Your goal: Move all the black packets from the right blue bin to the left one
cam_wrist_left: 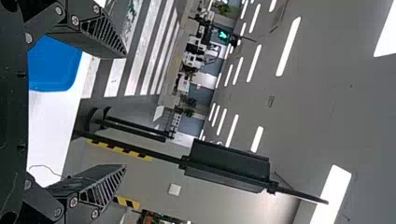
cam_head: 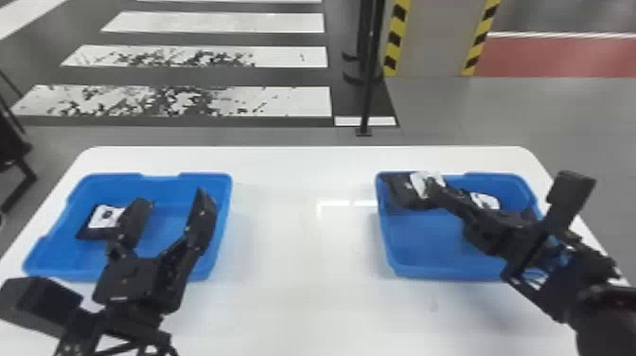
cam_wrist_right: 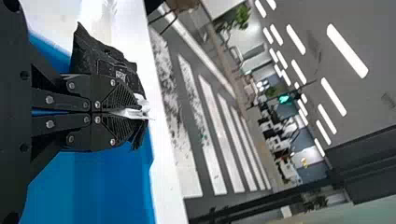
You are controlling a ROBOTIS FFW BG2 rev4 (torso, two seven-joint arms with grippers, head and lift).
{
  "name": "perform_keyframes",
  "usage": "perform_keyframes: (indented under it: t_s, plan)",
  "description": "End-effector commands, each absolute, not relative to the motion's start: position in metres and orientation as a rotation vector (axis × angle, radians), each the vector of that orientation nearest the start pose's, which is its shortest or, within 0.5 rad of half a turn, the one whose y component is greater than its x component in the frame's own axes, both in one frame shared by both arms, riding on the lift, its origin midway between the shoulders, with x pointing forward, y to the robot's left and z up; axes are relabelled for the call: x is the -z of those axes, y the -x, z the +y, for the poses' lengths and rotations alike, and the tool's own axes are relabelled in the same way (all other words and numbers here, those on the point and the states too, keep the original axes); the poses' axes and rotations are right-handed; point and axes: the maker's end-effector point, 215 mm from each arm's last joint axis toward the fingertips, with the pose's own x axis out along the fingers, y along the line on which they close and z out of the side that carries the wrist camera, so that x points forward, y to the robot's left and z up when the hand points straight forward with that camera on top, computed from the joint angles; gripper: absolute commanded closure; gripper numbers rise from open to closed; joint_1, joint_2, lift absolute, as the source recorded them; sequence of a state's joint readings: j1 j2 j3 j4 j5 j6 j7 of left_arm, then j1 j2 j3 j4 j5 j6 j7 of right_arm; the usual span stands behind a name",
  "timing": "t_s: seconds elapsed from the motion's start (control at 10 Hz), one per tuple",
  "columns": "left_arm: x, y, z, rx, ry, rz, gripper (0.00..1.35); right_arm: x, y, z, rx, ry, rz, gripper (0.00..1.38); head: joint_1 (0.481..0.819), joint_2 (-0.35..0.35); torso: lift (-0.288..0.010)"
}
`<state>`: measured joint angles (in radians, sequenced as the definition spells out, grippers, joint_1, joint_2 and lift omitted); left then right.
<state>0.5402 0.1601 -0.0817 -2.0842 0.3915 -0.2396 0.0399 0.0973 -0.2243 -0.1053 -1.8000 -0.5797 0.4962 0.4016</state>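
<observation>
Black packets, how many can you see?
3: one packet in the left bin, one packet pinched by the right tool at the right bin, another packet inside that bin. More may be hidden.

My white table [cam_head: 303, 303]: glossy top, far corners rounded, ceiling light glare between bins. Directly on it, two open shallow bins, well apart, roughly level with each other. Left blue bin [cam_head: 165, 187] near my left table edge, right blue bin [cam_head: 430, 272] near my right. Both sit upright, strip of white tabletop between their far rims and table's far edge
</observation>
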Motion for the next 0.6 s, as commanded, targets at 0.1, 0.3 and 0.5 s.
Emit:
perform_keyframes:
  t_s: [0.1,0.3,0.5]
  plan:
    - [0.258,-0.429,0.193,0.133,0.494,-0.155,0.22,0.294,-0.512,-0.102,-0.737,-0.545,0.194,1.13,0.695,0.035,-0.168]
    - [0.271,-0.433,0.154,0.225,0.521,-0.068,0.23,0.290,-0.491,-0.033,-0.903,-0.672,0.231,1.13,0.695,0.116,-0.168]
    - [0.279,-0.435,0.142,0.259,0.513,-0.028,0.23,0.289,-0.469,0.008,-0.999,-0.733,0.270,1.13,0.695,0.146,-0.168]
